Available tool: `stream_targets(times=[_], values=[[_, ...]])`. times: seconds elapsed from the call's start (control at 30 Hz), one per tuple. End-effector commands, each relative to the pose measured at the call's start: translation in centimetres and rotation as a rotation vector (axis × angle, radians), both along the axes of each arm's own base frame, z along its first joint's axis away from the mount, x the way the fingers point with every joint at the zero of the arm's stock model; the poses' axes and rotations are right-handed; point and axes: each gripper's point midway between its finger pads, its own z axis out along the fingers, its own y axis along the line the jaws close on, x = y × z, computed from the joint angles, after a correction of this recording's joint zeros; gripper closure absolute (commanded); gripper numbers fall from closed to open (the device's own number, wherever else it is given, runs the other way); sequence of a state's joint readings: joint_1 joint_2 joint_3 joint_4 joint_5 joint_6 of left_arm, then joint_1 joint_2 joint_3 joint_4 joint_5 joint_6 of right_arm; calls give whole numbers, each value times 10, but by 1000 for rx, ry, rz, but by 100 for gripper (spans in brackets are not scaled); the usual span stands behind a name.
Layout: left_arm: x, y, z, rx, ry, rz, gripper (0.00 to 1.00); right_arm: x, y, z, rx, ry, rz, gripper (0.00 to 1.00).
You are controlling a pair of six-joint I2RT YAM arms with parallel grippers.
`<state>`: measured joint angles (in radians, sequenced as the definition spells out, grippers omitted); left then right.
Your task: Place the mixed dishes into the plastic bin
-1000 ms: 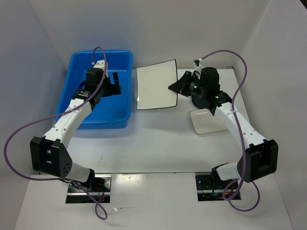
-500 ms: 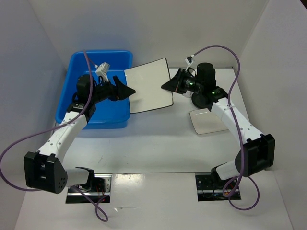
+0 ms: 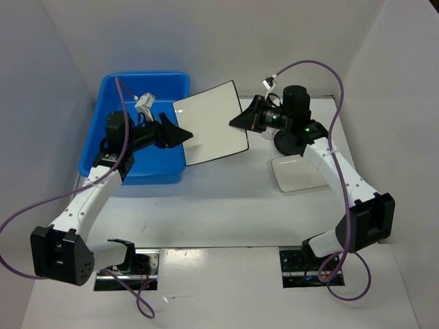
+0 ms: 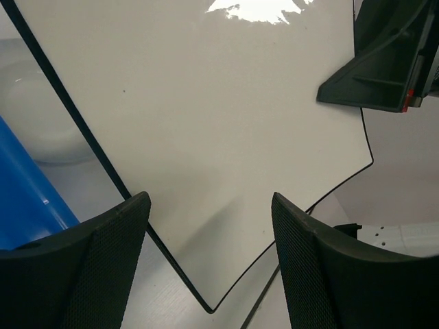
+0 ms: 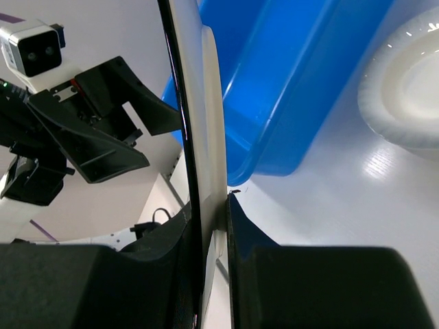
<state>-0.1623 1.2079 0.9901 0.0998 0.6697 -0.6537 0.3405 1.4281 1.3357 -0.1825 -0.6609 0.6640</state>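
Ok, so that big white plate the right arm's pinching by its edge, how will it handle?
Probably stiff: the plate looks flat though the right gripper grips only one edge. Its glossy surface looks slippery, so it may pivot in that narrow pinch. Thin and hard-looking, it could chip if dropped.

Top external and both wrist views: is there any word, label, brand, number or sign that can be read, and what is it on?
None can be read in any view.
The large white plate, plastic bin, smaller tray and round white dish show no print.
The white box on the left arm shows two dark lenses and no legible mark.
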Motion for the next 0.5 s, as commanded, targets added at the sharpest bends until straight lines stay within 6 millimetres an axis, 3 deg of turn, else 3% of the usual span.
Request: stream_targets(times=[0.0, 0.33, 0.4, 0.47], values=[[0, 4, 12, 30, -51, 5, 21, -34, 4, 102, 129, -276, 105, 100], [-9, 17, 38, 90, -139, 65, 21, -33, 2, 98, 101, -284, 90, 100], [-9, 18, 36, 94, -130, 73, 20, -34, 1, 102, 104, -293, 90, 100], [-6, 18, 21, 101, -94, 71, 20, -34, 2, 103, 109, -283, 89, 100]])
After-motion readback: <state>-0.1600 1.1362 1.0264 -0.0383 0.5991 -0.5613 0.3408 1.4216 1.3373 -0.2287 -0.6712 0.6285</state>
